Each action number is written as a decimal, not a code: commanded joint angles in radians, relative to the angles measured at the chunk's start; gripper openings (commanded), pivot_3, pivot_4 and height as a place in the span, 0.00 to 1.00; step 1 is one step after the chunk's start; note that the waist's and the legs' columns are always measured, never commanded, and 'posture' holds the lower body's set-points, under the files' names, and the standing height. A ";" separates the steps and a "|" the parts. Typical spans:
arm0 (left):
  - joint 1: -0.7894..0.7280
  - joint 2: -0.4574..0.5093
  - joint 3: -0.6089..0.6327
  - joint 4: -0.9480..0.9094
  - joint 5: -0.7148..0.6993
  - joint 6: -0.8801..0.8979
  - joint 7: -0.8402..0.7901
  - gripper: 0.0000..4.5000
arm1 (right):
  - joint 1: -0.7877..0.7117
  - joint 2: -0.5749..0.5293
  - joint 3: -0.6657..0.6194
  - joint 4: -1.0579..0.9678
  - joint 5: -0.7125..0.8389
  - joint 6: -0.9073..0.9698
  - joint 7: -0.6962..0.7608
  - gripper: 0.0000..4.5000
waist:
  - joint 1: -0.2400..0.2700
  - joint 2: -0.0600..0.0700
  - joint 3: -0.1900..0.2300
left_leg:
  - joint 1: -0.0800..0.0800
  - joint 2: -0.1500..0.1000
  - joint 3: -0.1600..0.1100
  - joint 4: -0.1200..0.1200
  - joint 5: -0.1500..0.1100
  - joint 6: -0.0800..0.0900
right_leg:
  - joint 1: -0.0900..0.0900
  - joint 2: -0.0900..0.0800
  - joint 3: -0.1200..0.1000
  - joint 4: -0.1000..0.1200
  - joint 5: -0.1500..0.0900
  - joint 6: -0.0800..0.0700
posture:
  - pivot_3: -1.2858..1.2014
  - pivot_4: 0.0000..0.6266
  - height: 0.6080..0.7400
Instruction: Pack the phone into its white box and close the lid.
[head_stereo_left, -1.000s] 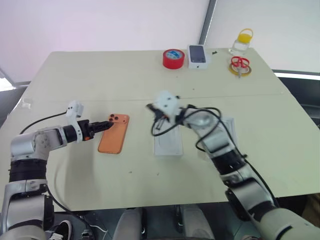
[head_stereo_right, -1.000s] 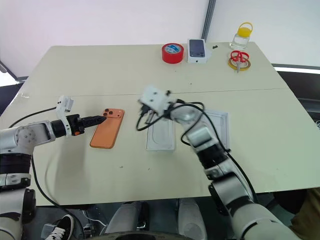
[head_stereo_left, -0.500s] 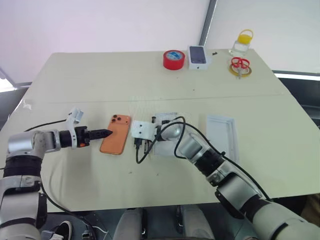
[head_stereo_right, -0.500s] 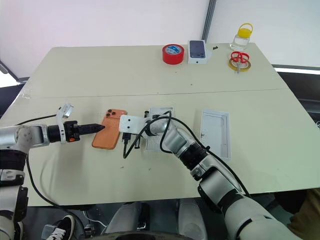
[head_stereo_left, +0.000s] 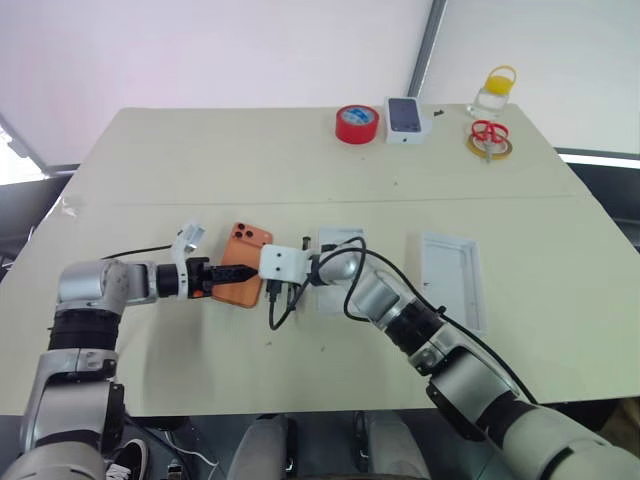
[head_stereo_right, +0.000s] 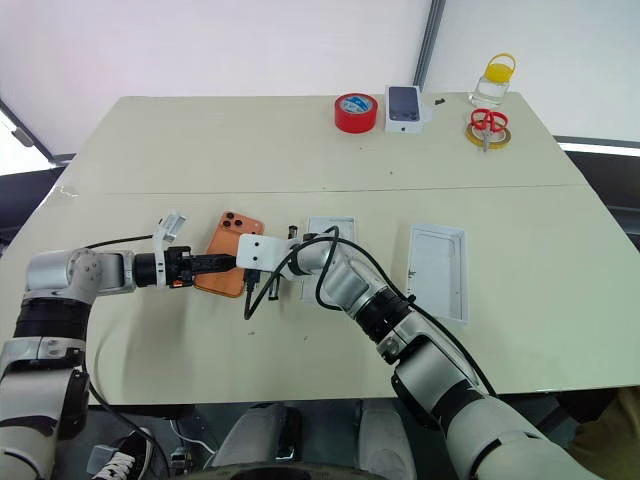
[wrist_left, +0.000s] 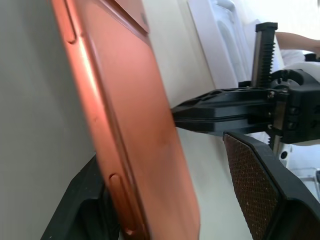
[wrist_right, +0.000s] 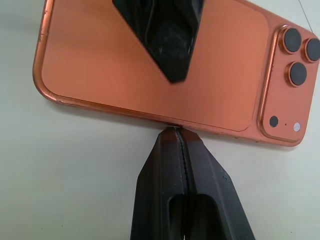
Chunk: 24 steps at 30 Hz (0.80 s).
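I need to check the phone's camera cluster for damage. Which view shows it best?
The right wrist view: the orange phone lies back up, its three lenses unobstructed. The head views show the cluster small; the left wrist view shows the phone's long edge between the left claw fingers.

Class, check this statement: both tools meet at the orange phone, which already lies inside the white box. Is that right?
Not quite. The orange phone lies on the table, left of the white box, not inside it; the right eye view shows this. Both tools, left and right, do meet at it.
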 joint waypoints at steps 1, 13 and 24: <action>0.017 -0.024 -0.028 0.071 0.011 0.042 0.021 0.68 | 0.010 -0.001 0.001 -0.017 -0.009 -0.005 0.000 0.00 | 0.000 0.000 0.000 | 0.000 0.000 0.000 0.000 0.000 0.000 | 0.000 0.000 0.000 0.000 0.000 0.000 | 0.52 0.24 1.00; 0.022 -0.014 0.007 0.123 -0.017 0.080 0.005 0.28 | 0.009 -0.004 -0.007 -0.008 -0.013 -0.017 -0.008 0.00 | -0.007 0.000 0.000 | -0.001 0.000 0.000 -0.001 0.000 0.000 | -0.002 0.000 0.000 0.000 0.000 0.001 | 0.52 0.24 1.00; 0.062 -0.057 0.146 0.106 -0.099 0.106 0.044 0.00 | 0.026 -0.012 -0.062 -0.048 0.027 -0.043 -0.029 0.00 | -0.008 0.000 0.000 | -0.001 0.001 0.000 -0.002 0.000 0.000 | -0.003 0.000 0.000 0.000 0.000 0.000 | 0.52 0.24 1.00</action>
